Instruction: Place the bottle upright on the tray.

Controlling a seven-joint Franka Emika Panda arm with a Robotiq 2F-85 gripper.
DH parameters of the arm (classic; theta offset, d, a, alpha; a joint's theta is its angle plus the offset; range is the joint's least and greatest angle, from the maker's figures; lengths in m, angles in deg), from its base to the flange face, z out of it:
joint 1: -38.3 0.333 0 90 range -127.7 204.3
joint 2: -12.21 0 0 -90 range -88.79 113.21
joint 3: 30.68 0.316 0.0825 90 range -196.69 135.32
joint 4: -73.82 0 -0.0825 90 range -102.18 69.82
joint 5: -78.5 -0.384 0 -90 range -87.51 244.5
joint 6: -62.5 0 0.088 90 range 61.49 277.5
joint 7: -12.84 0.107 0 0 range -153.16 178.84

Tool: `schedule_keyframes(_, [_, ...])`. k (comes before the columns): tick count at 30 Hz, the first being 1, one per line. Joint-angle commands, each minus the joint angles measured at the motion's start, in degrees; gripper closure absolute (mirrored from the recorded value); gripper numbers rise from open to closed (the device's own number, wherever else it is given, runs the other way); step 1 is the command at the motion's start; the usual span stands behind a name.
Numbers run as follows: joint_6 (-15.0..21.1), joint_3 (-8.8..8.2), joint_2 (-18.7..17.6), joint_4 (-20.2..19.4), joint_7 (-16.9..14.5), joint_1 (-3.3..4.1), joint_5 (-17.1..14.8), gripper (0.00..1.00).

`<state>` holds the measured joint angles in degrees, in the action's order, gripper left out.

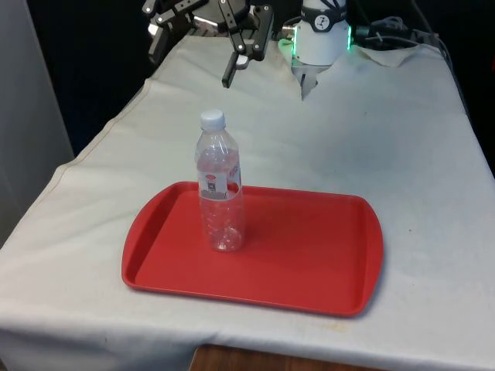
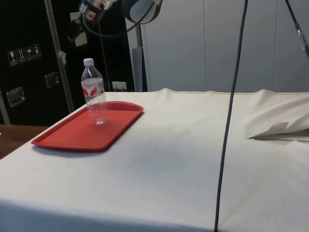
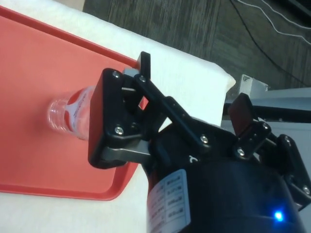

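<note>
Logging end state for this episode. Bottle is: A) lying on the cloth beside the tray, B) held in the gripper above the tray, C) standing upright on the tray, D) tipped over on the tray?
C: the bottle stands cap-up on the red tray, with the gripper open and well above it, holding nothing.
</note>
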<state>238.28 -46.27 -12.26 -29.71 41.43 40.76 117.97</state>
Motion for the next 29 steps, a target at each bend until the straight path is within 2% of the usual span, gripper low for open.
schedule_keyframes(1, [-0.6, 0.69, 0.3, -0.5, -0.6, -0.23, -0.3, 0.00])
schedule_keyframes(5, [-2.0, 0.86, 0.7, -0.6, -1.3, -0.23, -0.5, 0.00])
schedule_keyframes(6, [-1.4, 0.06, 0.3, 0.0, -0.5, 0.11, 0.0, 0.00])
schedule_keyframes(7, [-2.2, 0.86, 0.7, -0.7, -1.4, -0.29, -0.5, 0.00])
schedule_keyframes(13, [-3.9, 0.92, 1.2, -0.9, -2.3, -0.34, -0.6, 0.00])
schedule_keyframes(14, [-3.4, 0.00, 0.7, 0.0, -1.4, 0.11, 0.0, 0.00])
schedule_keyframes(15, [-4.1, 0.92, 1.3, -0.9, -2.5, -0.40, -0.6, 0.00])
schedule_keyframes(20, [-5.7, 0.92, 1.4, -0.8, -3.3, -0.46, -0.8, 0.00])
schedule_keyframes(21, [-5.3, -0.06, 1.1, -0.1, -2.2, 0.06, 0.0, 0.00])
schedule_keyframes(22, [-6.0, 0.92, 1.4, -0.8, -3.4, -0.46, -0.8, 0.00])
schedule_keyframes(26, [-7.2, 0.92, 1.3, -0.7, -3.9, -0.46, -0.9, 0.00])
schedule_keyframes(28, [-7.5, 0.92, 1.1, -0.4, -4.1, -0.40, -0.9, 0.00])
schedule_keyframes(29, [-7.2, -0.06, 1.1, -0.1, -3.1, 0.06, 0.0, 0.00])
